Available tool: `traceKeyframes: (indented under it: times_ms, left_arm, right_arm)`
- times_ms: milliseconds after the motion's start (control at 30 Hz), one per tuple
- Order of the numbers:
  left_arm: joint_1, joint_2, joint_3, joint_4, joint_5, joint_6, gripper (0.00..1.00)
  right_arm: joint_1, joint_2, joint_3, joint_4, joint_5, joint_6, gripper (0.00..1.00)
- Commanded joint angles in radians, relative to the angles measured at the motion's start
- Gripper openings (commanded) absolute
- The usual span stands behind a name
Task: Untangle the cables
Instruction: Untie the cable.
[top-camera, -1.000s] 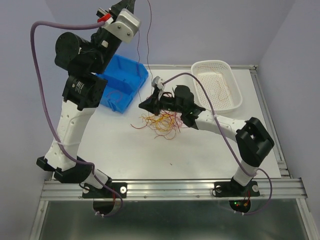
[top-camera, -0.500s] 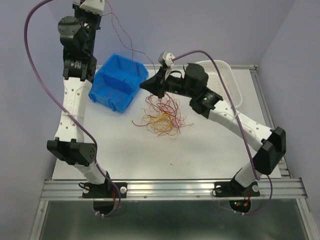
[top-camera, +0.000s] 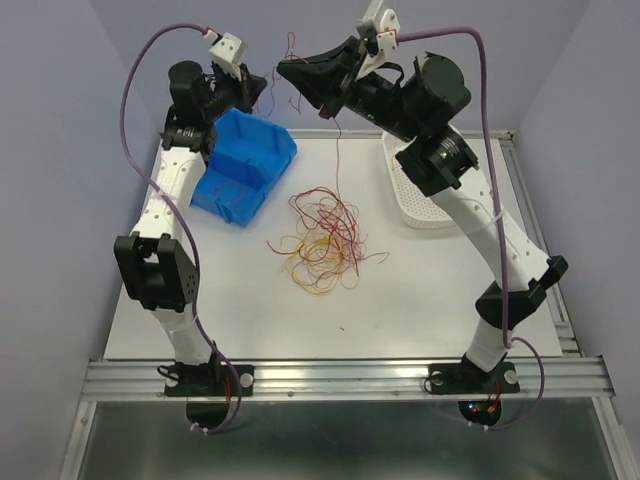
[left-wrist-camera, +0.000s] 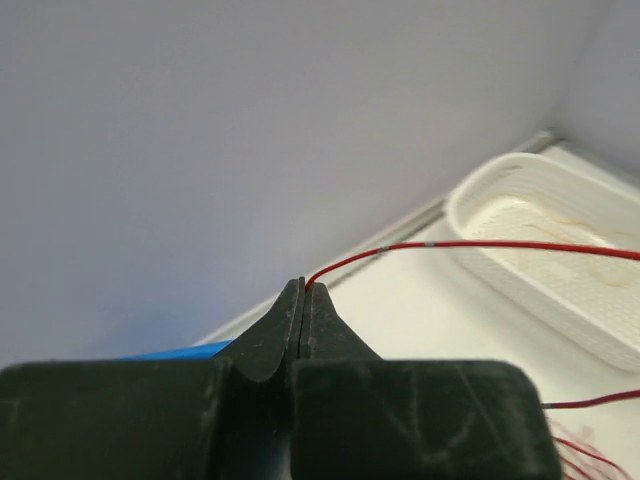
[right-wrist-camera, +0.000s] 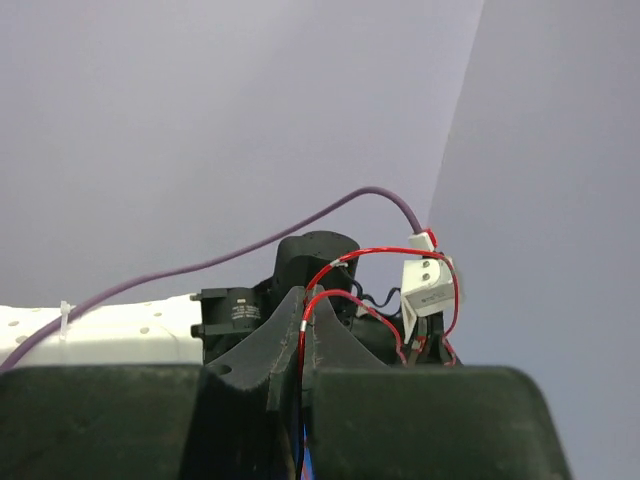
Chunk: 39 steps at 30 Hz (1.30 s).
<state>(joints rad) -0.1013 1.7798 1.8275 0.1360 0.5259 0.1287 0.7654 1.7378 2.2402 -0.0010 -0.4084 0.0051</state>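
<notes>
Pinching red strands aloft: left gripper, right gripper.
We logged left's strand running to 3 o'clock; cables lay at 6 o'clock.

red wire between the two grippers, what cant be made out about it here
1. Left wrist view: the red wire pinched by the left gripper runs off the right edge, so its far end is cut off.
2. Right wrist view: the fingers of the right gripper hide the wire's lower run.
3. Top view: the wire is too thin to tell whether both hold one strand, or where it joins the cable pile.
</notes>
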Motion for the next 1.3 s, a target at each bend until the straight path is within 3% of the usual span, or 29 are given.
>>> traceKeyframes:
  times_ms: [0, 100, 300, 467, 567, 700, 833, 867, 1267]
  left_arm:
    - [0.003, 0.050, -0.040, 0.105, 0.395, -0.248, 0.00]
    - [-0.024, 0.087, -0.139, 0.213, 0.555, -0.357, 0.00]
    - [-0.147, 0.041, -0.402, 0.244, 0.677, -0.230, 0.06]
    - [-0.189, -0.066, -0.568, 0.342, 0.718, -0.140, 0.27]
    - [-0.187, -0.123, -0.666, 0.508, 0.718, -0.147, 0.36]
    - [-0.184, -0.177, -0.815, 0.727, 0.672, -0.219, 0.48]
    - [-0.184, -0.198, -0.904, 1.006, 0.712, -0.337, 0.67]
    - [-0.189, -0.195, -0.907, 1.045, 0.695, -0.369, 0.71]
    - [-0.232, -0.085, -0.817, 1.122, 0.675, -0.463, 0.72]
  right_arm:
    - [0.005, 0.048, 0.101, -0.021, 0.071, -0.053, 0.00]
    - [0.003, 0.028, 0.049, -0.014, 0.097, -0.079, 0.01]
    - [-0.015, 0.011, -0.039, -0.007, 0.147, -0.099, 0.01]
    - [-0.035, 0.000, -0.076, 0.030, 0.148, -0.079, 0.00]
    - [-0.049, -0.001, -0.093, 0.039, 0.128, -0.057, 0.00]
    - [-0.060, -0.004, -0.099, 0.048, 0.100, -0.036, 0.01]
    - [-0.064, -0.014, -0.105, 0.065, 0.065, -0.010, 0.00]
    - [-0.064, -0.017, -0.108, 0.070, 0.057, -0.008, 0.01]
    - [-0.064, -0.040, -0.131, 0.099, 0.010, 0.050, 0.01]
